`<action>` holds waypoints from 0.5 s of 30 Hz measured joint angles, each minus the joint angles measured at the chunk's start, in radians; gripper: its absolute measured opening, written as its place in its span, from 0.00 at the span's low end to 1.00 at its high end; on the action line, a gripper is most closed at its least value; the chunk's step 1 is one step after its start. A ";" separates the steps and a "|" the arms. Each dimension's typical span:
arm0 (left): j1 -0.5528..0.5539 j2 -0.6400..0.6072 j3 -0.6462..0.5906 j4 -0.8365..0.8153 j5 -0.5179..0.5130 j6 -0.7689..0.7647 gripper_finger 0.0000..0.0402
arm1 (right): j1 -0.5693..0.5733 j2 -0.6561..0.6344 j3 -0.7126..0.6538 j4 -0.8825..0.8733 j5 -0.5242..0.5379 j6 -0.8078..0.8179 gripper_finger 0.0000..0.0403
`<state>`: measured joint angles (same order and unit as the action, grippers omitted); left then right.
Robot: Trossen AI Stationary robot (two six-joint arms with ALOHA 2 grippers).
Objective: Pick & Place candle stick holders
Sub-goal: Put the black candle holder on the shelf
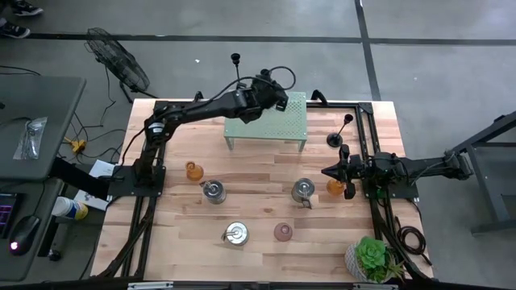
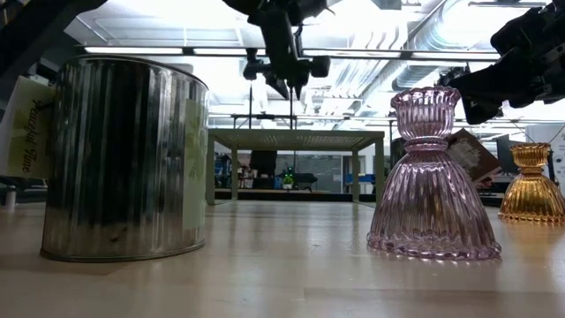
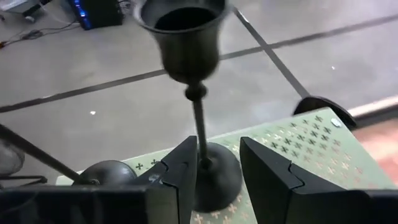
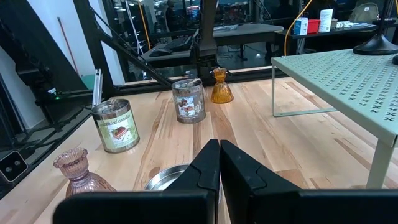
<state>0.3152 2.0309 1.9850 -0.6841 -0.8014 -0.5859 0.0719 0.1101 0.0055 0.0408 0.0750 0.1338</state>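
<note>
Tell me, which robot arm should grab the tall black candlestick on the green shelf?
The left. Its left gripper already has open fingers either side of the thin black metal candlestick on the green perforated shelf. The right gripper waits shut, away from the shelf.

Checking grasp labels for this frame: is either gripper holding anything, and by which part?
The left gripper brackets a black candlestick's thin stem low down, near its base on the green shelf, fingers apart. The right gripper is shut, empty.

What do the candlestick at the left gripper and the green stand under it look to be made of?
The candlestick looks like dark metal with a dull satin finish: soft highlights run along its cup and thin stem. The green stand looks like painted sheet metal, matte pale green, punched with rows of small cross-shaped holes. The left gripper has its fingers open around the stem.
</note>
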 joint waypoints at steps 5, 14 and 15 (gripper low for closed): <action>-0.027 -0.015 -0.001 -0.033 0.056 0.055 0.29 | 0.000 0.000 0.000 0.000 0.000 0.000 0.01; -0.081 -0.099 -0.001 -0.050 0.191 0.209 0.29 | 0.000 0.000 0.000 0.000 0.000 0.000 0.01; -0.083 -0.111 -0.001 -0.050 0.207 0.241 0.29 | 0.000 0.000 0.000 0.000 0.000 0.000 0.01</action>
<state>0.2317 1.9196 1.9842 -0.7340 -0.5944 -0.3453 0.0719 0.1101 0.0055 0.0410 0.0750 0.1338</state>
